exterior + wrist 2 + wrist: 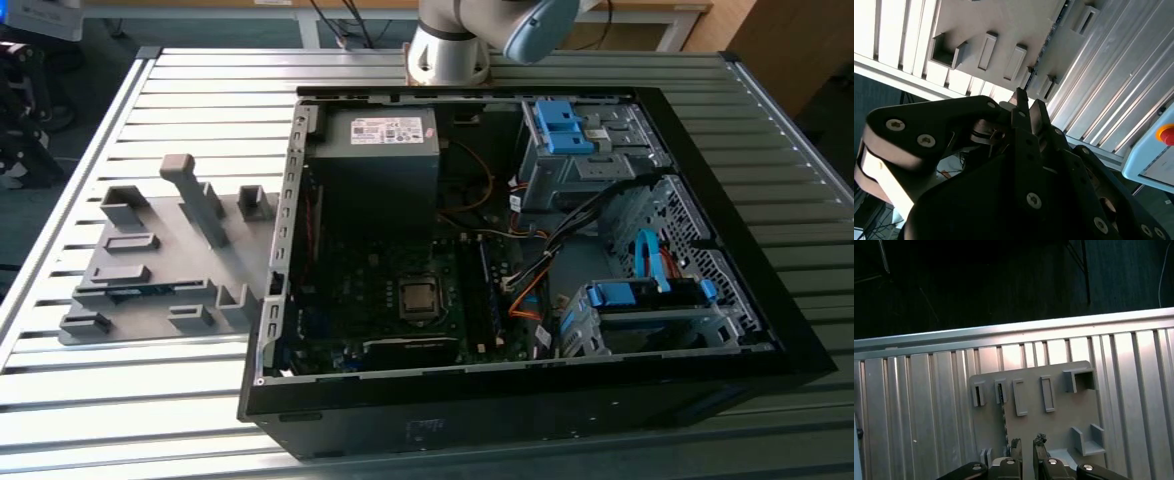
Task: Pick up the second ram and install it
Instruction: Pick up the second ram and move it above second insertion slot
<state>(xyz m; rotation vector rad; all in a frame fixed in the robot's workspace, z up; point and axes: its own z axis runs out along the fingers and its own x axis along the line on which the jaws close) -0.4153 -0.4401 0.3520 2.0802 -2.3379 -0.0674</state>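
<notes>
1. Hidden or cut off: in the exterior view the arm (pixel 447 55) is cut off at 12 o'clock, so only its base and one blue-grey joint show there, and the black gripper shows at the left edge.
2. The second ram (pixel 1003 415) appears edge-on in the first wrist view as a thin dark strip. Its chips and label cannot be made out there.
3. In the exterior view the second ram (pixel 144 291) is a dark strip with a blue patch, sunk low in the grey holder plate (pixel 160 240). The plate lies at 9 o'clock from the computer case (pixel 287 400).
4. End effector: the gripper (pixel 1027 444) hangs above the holder plate (pixel 1059 415), apart from the ram. In the second wrist view the gripper (pixel 1030 104) shows a narrow gap between its two fingers, with nothing gripped.
5. Counts:
   - one arm, one gripper
   - one open case
   - one holder plate carrying four narrow slot blocks in a row
   - two blue drive brackets (pixel 561 125) inside the case
6. Surroundings: the case and the plate both rest on the slatted metal table (pixel 160 420). Orange and blue cables cross the case interior at 3 o'clock from the processor socket (pixel 418 297). A red button (pixel 1165 134) sits beyond the table edge.
</notes>
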